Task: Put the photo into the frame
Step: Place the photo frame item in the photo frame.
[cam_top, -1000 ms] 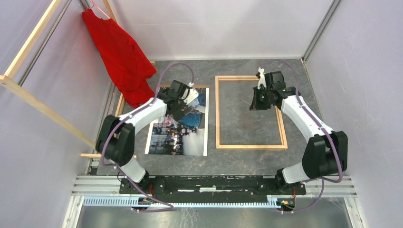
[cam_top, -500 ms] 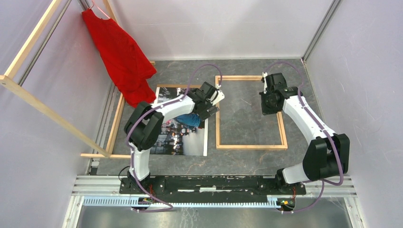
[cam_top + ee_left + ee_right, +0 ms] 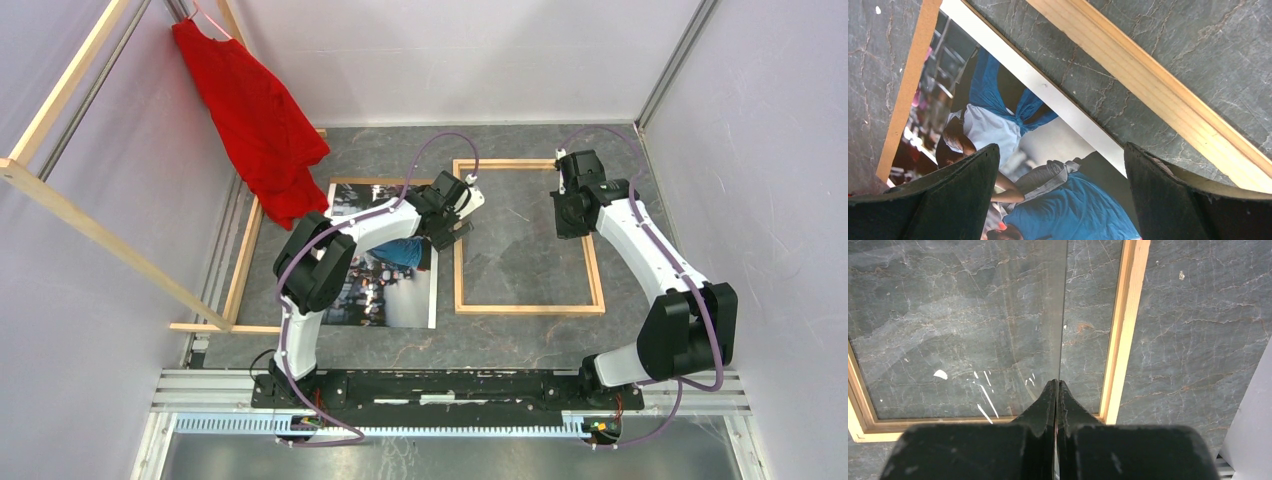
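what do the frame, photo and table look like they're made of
Frame: pale, bare-looking wood; fine grain lines show along the bar. Photo: likely a paper print, with a white border and smooth face. Table: dark grey stone look with pale veins; real stone or laminate can't be told.

The photo (image 3: 400, 296) is a rectangular paper print with a white border, showing people in blue and white clothes. It lies flat on the counter (image 3: 520, 340), picture side up, long sides running away from the near edge. Its upper part is hidden in the top view.

The frame (image 3: 529, 309) is a thin, light-wood rectangle, slightly larger than the photo. It lies flat on the counter just right of the photo, long sides parallel to it. Grey counter shows through its opening.

The photo's right edge (image 3: 1068, 112) runs alongside the frame's left bar (image 3: 1148, 85), not touching: a narrow strip of counter separates them.
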